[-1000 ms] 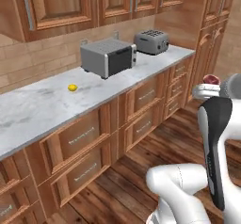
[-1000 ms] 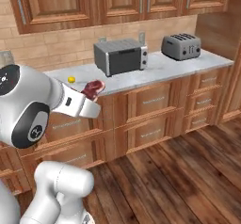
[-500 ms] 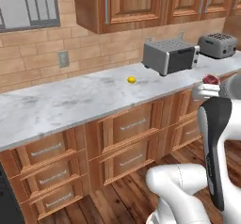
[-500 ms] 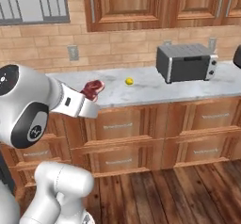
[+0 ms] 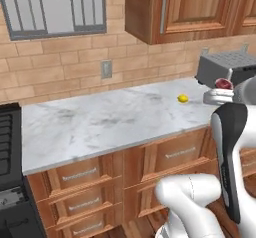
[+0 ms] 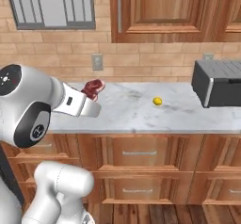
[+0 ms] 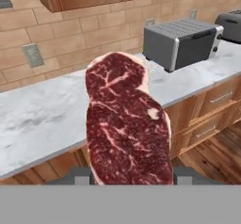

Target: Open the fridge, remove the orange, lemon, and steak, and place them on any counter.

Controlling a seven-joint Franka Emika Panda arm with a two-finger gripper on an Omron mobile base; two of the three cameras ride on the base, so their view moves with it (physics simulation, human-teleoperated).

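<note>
The claw (image 6: 94, 90) was clenched on the steak (image 7: 127, 124), carried upright at frame centre above the tabletop (image 6: 141, 115), probably bound beside the lemon (image 6: 157, 101).

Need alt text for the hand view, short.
A raw red steak stands upright in the pincer, close to the camera and covering the middle of the frame. Behind it a white-grey marble counter runs along a brick wall, with a grey toaster oven on it to the right and wooden drawers below.
</note>
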